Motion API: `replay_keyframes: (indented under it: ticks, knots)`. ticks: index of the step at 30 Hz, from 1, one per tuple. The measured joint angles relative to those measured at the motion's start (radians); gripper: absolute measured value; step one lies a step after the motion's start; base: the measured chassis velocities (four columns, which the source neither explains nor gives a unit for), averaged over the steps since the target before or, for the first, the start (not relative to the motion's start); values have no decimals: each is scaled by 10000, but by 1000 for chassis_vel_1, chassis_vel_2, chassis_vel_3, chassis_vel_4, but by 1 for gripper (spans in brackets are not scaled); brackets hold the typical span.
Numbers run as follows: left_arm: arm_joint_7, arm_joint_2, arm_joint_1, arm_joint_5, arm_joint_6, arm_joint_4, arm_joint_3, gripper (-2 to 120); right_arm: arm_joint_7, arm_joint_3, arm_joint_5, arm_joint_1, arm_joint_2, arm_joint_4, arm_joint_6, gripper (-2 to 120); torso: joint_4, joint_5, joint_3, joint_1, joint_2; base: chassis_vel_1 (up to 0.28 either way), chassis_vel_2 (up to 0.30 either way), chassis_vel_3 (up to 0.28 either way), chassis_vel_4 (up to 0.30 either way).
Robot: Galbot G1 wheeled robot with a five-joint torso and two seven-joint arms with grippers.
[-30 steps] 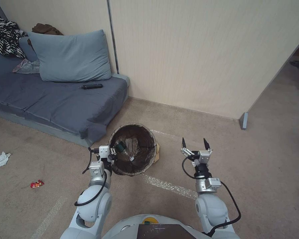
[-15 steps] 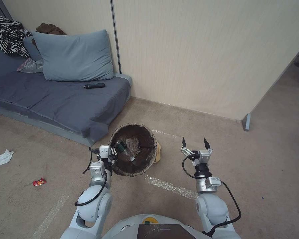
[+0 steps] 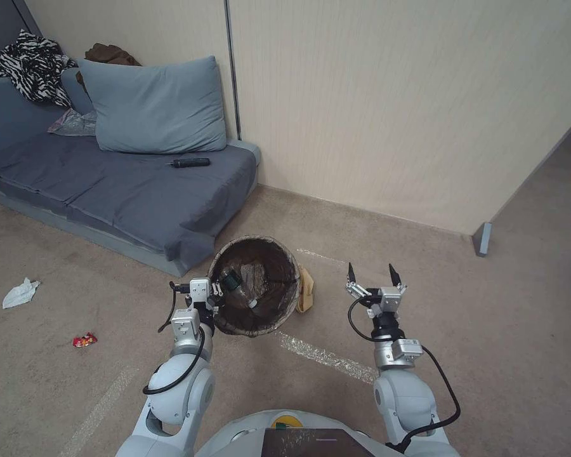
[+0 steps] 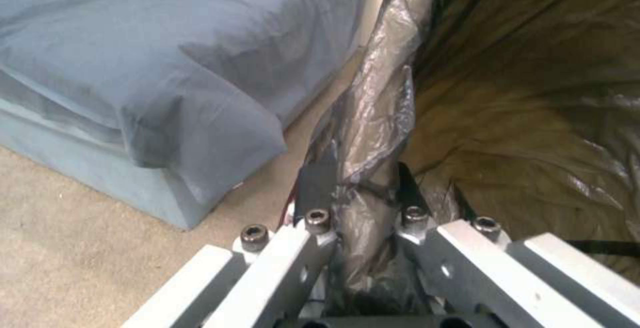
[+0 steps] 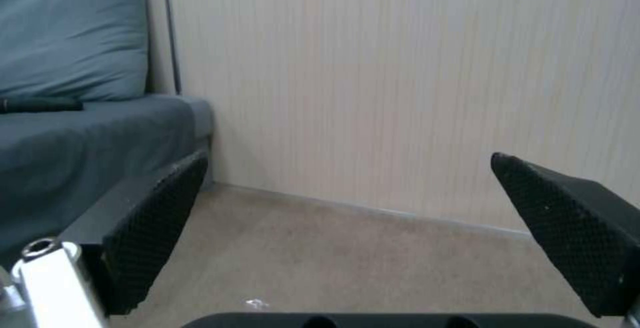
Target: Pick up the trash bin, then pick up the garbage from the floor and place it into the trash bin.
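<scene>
The trash bin (image 3: 255,285) is held off the carpeted floor (image 3: 520,304) by the left gripper (image 3: 214,297), which is clamped on the near-left part of its rim; in the left wrist view the fingers (image 4: 319,188) are seen pinched either side of the brown bag liner (image 4: 373,132) folded over that rim. Inside the bin, just beyond the left gripper, a clear bottle with a green label (image 3: 235,285) is seen lying against the liner, with crumpled material beside it that cannot be identified. A tan paper bag (image 3: 305,289) is noted on the floor, just beside the bin on the side facing the right gripper. The right gripper (image 3: 372,274) is held over bare carpet, well apart from the bin, its two dark-tipped fingers (image 5: 157,218) spread wide with nothing between them; the wall (image 5: 400,82) and floor are seen through the gap. Far out to the left of the left gripper, a red snack wrapper (image 3: 84,340) and a white tissue (image 3: 20,292) are recorded on the floor, well apart from each other. Beyond the left gripper, a grey-blue mattress bed (image 3: 127,197) is set against the wall, with a blue pillow (image 3: 155,108) and a dark remote-like object (image 3: 191,162) lying on it.
</scene>
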Motion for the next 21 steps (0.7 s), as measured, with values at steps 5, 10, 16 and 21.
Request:
replay_keyframes:
  ticks: [5, 10, 16, 21]
  knots:
    - [1, 0, 0, -1, -30, 28, -5, 2, -9, -2, -2, 0, 6, -4, 0, 100, 0, -2, 0, 0, 0, 0, 0, 0, 0]
    - [1, -5, 0, -1, -94, 26, -3, 2, -17, -2, -3, -1, 4, -6, 0, 100, 0, -2, 0, 0, 0, 0, 0, 0, 0]
    - [38, -21, -4, 86, -308, 55, 1, 2, -68, -2, -8, 0, 5, -13, 18, 100, 0, -1, 0, 0, 0, 0, 0, 0, 0]
    - [51, -22, -7, 110, -345, 57, 1, 2, -99, -2, -10, 0, 6, -15, 36, 100, 0, -1, 0, 0, 0, 0, 0, 0, 0]
